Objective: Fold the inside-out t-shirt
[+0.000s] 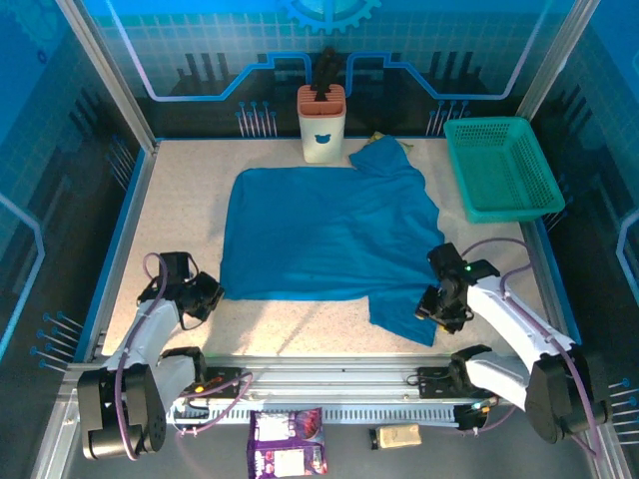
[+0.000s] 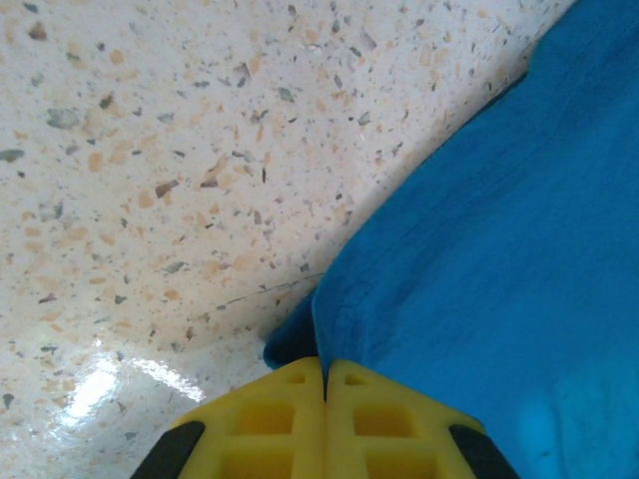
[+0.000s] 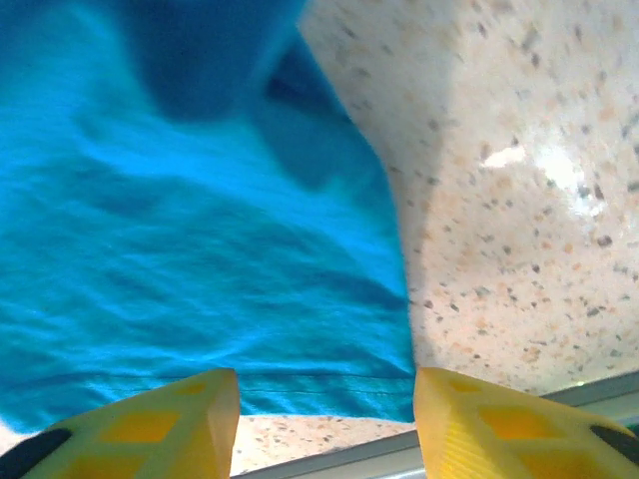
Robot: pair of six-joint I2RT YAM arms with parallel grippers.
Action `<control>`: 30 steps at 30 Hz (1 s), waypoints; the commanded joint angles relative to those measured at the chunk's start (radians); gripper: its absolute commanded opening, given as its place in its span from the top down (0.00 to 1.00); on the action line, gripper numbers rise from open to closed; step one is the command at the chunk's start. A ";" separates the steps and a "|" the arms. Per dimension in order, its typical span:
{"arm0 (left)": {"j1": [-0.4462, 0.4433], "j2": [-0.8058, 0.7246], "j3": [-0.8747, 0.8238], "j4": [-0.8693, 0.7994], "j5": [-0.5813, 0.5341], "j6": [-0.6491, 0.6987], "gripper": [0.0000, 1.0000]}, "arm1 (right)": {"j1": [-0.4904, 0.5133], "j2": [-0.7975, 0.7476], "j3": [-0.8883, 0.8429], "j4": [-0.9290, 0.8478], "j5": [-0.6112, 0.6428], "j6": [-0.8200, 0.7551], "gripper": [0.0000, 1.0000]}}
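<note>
Top view, shirt: you see the inside-out t-shirt (image 1: 319, 235) spread flat across the middle of the table (image 1: 190, 200), its right edge close to the teal basket (image 1: 499, 165).
Top view, arms: your left gripper (image 1: 208, 294) sits at the shirt's near-left corner, your right gripper (image 1: 431, 307) at its near-right flap.
Left wrist, pincer: the left gripper (image 2: 324, 371) has its jaws pressed together on the shirt's (image 2: 499, 279) puckered corner.
Right wrist, pincer: the right gripper (image 3: 326, 394) has its jaws standing apart, with the shirt's (image 3: 200, 249) hem between them.

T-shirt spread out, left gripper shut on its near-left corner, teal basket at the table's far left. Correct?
No: the teal basket sits at the table's far right, per the top external view. The t-shirt is spread out and the left gripper is shut on its near-left corner.
</note>
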 commanded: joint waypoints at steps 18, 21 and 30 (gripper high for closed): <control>0.012 0.000 -0.027 0.010 0.024 -0.006 1.00 | 0.185 -0.036 -0.119 0.009 0.051 0.723 0.58; 0.012 0.003 -0.025 0.013 0.023 -0.006 1.00 | 0.198 -0.066 -0.162 0.025 0.052 0.805 0.57; 0.015 0.021 -0.019 0.023 0.030 -0.002 1.00 | 0.198 -0.112 -0.226 0.075 0.065 0.883 0.64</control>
